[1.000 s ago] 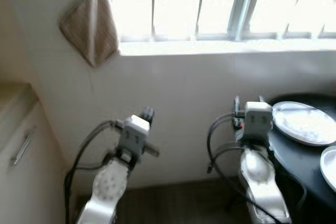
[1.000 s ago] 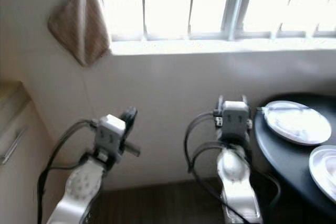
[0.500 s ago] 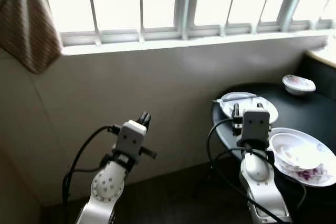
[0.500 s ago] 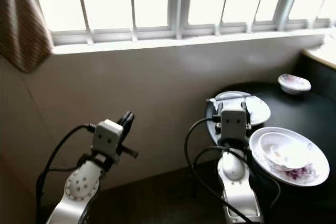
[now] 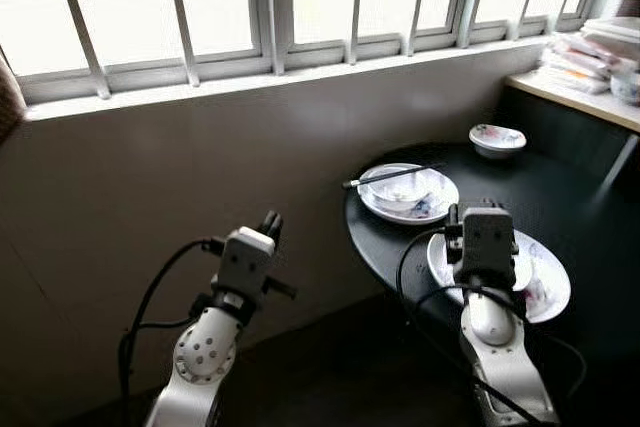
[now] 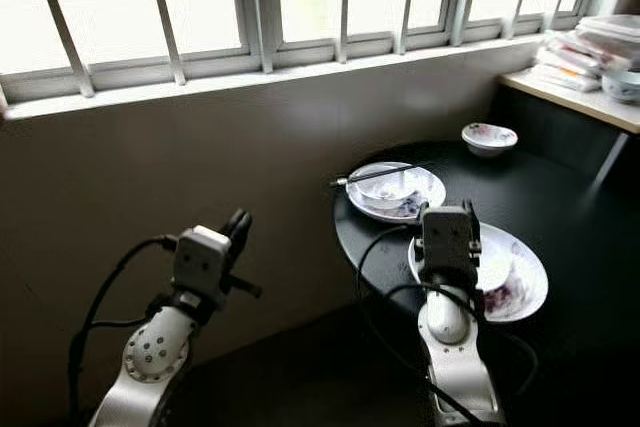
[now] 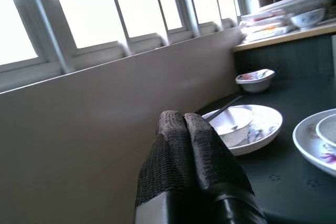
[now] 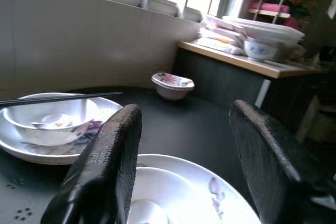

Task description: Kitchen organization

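Glossy white floral plates (image 5: 405,195) sit on a dark, matt, faintly speckled worktop (image 5: 560,202). The left gripper (image 7: 184,129) wears rough, woven-looking black fingers (image 7: 202,156), perhaps rubberised. Smooth painted wall (image 5: 150,197), upper left.

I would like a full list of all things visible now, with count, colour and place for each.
round table: one, black, on the robot's right by the wall
far plate: one, white with floral print, near the table's wall-side edge, holding a bowl
chopsticks: one pair, dark, lying across that bowl
near plate: one, white floral, under the right gripper, holding a bowl
small bowl: one, white floral, far side of table
lidded plastic box, plastic packets and one white bowl: on the counter at right
left gripper: black fingers shut, held toward the wall
right gripper: black fingers open, above the near plate
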